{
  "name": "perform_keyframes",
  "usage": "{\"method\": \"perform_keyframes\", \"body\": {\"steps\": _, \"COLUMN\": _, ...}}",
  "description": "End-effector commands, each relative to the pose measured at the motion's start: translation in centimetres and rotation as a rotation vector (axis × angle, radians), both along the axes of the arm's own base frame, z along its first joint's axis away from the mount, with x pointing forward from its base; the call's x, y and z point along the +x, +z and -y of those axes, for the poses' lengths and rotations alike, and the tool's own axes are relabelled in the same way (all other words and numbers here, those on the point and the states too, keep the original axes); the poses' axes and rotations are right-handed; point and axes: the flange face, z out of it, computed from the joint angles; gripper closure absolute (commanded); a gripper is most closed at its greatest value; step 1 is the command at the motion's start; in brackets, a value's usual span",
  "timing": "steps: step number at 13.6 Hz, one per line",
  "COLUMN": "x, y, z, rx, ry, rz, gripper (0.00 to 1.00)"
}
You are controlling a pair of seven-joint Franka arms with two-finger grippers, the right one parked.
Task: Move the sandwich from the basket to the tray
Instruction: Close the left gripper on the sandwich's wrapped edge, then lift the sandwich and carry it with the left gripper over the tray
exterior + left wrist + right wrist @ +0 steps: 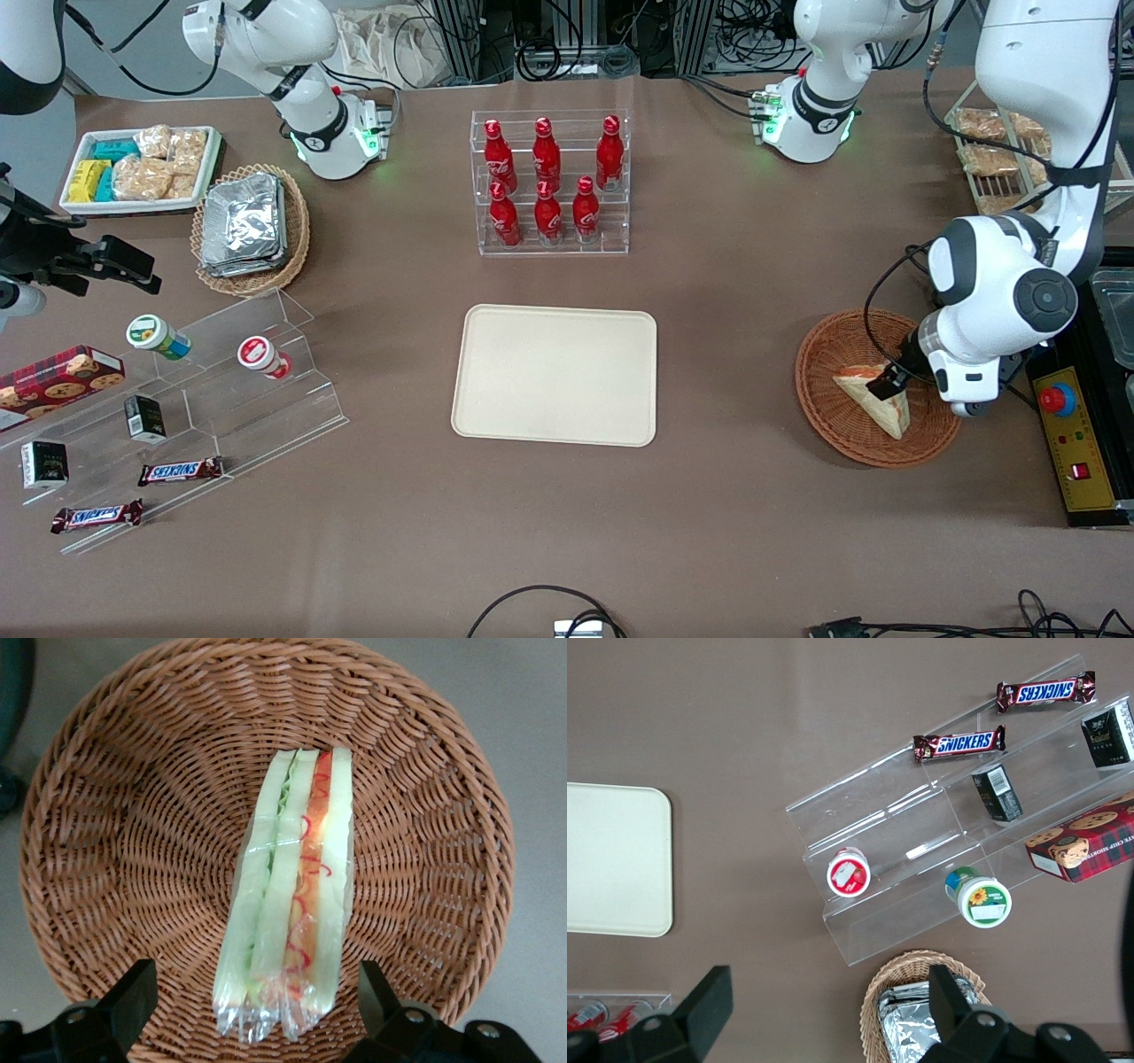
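The clear-wrapped sandwich [877,398] [288,895] lies in the round reddish-brown wicker basket [824,403] [133,815], toward the working arm's end of the table. My left gripper [889,381] [257,1010] hangs low over the basket, open. Its two black fingers [124,1001] stand one on each side of the sandwich's wrapped end, with a gap to it on both sides. The beige tray [555,374] [616,859] lies flat at the table's middle with nothing on it.
A clear rack of red bottles [549,182] stands farther from the front camera than the tray. A control box with a red button [1076,434] sits beside the basket. An acrylic stand with snacks [177,408] and an oval basket of foil packets [251,229] lie toward the parked arm's end.
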Motion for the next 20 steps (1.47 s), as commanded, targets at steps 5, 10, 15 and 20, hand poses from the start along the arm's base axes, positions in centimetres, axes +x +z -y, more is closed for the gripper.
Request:
{"method": "perform_keyframes", "body": {"steps": 5, "x": 0.5, "y": -3.5, "z": -0.1, "rx": -0.035, "ry": 0.053, "rz": 0.016, "gripper": 0.01}}
{"method": "perform_keyframes", "body": {"steps": 10, "x": 1.0, "y": -2.3, "z": -0.1, "rx": -0.031, "ry": 0.034, "rz": 0.035, "gripper": 1.0}}
{"method": "perform_keyframes", "body": {"steps": 15, "x": 1.5, "y": 2.5, "z": 0.5, "rx": -0.022, "ry": -0.001, "rz": 0.059, "gripper": 1.0}}
{"method": "perform_keyframes", "body": {"steps": 20, "x": 4.6, "y": 12.6, "z": 3.2, "rx": -0.041, "ry": -0.2, "rz": 0.009, "gripper": 1.0}}
